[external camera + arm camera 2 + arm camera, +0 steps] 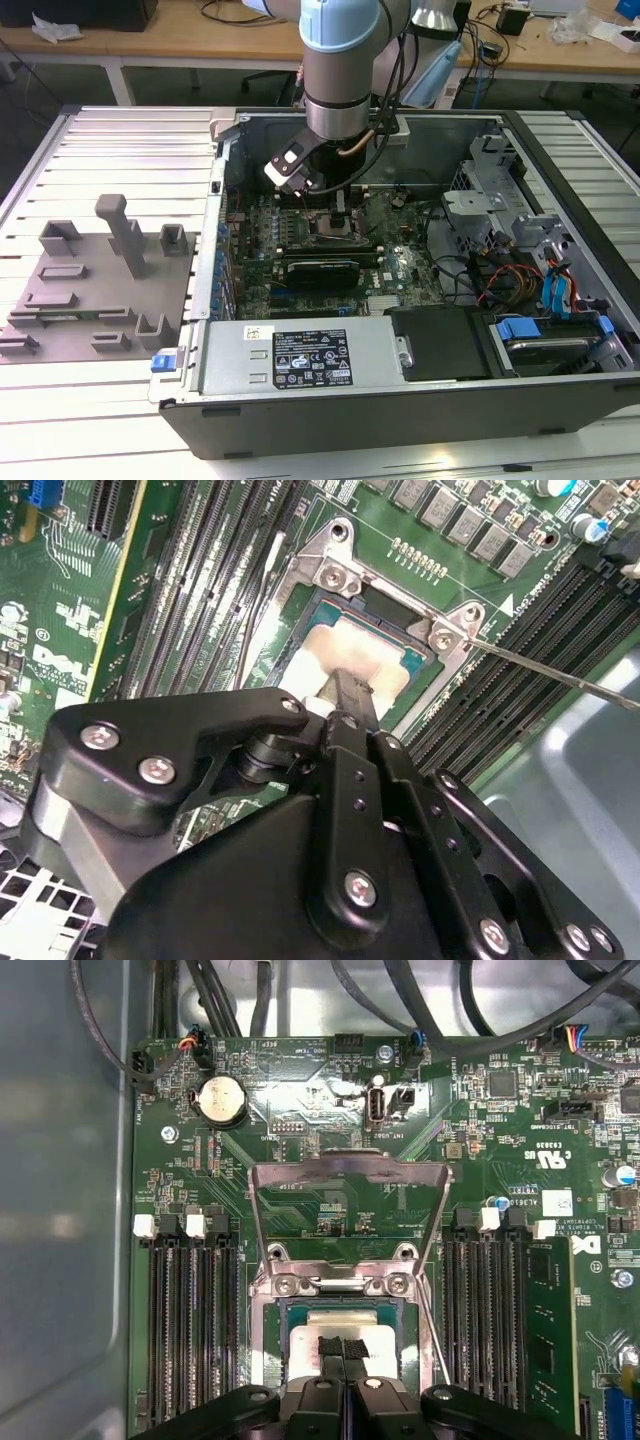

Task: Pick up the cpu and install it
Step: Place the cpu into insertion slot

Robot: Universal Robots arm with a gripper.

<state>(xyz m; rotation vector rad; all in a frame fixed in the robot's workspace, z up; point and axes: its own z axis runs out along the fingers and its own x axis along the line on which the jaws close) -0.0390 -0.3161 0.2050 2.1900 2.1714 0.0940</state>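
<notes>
Silver ribbed slats form the table (90, 420) that runs under everything. Nearest on it an open black case (400, 425) lies on its side, with a grey power supply (300, 360) along its near wall. At the exterior view's left, beside the case, a set of grey fixture blocks (100, 280) stands on the slats. Past the power supply the green motherboard (405, 265) lies flat on the case floor with a black card (320, 270) plugged across it, and blue and red cables (545, 290) bunch toward the exterior view's right. The arm (340, 80) hangs down from above into the middle of the case. Its gripper (343, 1348) is over the socket (268, 1282). The two black fingers (330, 1348) are pressed together side by side with no real gap and grasp nothing. Their tips are at the top of the cpu (300, 1345); whether they touch it I cannot tell. The cpu sits flat inside the socket, pale metal top up, its edges square to the socket frame and parallel to the memory slots (190, 1330) on both sides. It is square, so no long axis shows. Beyond it the metal load plate (350, 1165) stands raised, and the thin lever (560, 675) slants away from a corner of the socket. Farthest back, behind the case, wooden desks (200, 45) stand over a dark floor (25, 120).
</notes>
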